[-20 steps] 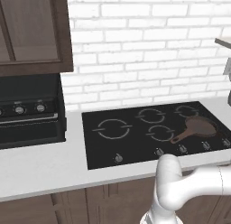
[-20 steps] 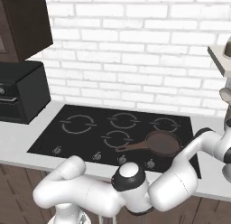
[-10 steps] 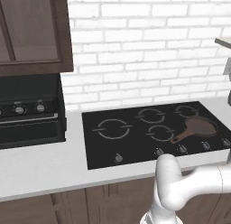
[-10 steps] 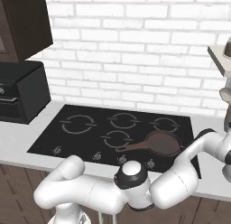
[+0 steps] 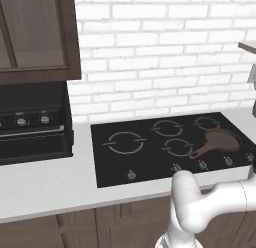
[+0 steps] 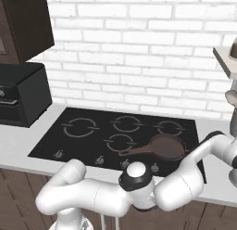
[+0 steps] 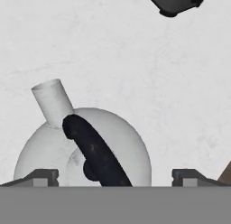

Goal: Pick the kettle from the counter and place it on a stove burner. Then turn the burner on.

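- In the hand view, the kettle (image 7: pixel 81 151) is seen from above on the pale counter (image 7: pixel 135 60), a pale silvery dome with a short spout (image 7: pixel 52 101) angled up and to the left of the picture.
- A dark arched handle (image 7: pixel 94 153) is laid across the top of the kettle's dome, running from near the spout's base down toward the bottom of the view.
- The tool (image 7: pixel 115 178) is spread wide; one dark fingertip (image 7: pixel 38 177) is seen over the kettle's left side and the other (image 7: pixel 191 177) off to the right of the dome, and nothing is held between them.
- Whether the fingertips touch the kettle cannot be told from this view.
- A dark object (image 7: pixel 176 2) is cut off at the top edge of the hand view, on the counter and well apart from the kettle; what it is cannot be told.
- In the base views, a glossy black cooktop (image 6: pixel 69 145) is set into the counter (image 5: pixel 45 184), below a white brick wall (image 5: pixel 165 52).
- The stove burner (image 5: pixel 125 143), the largest grey ring, is drawn at the cooktop's left side, with smaller rings to its right.
- A brown frying pan (image 6: pixel 166 147) is rested on the cooktop's right side, its long handle pointed toward the front knobs (image 6: pixel 99 160).
- A dark microwave (image 5: pixel 32 122) is stood on the counter left of the cooktop, under a dark wood cabinet (image 5: pixel 37 37).
- The white arm (image 6: pixel 185 178) is stretched off to the right, past the cooktop's right edge.
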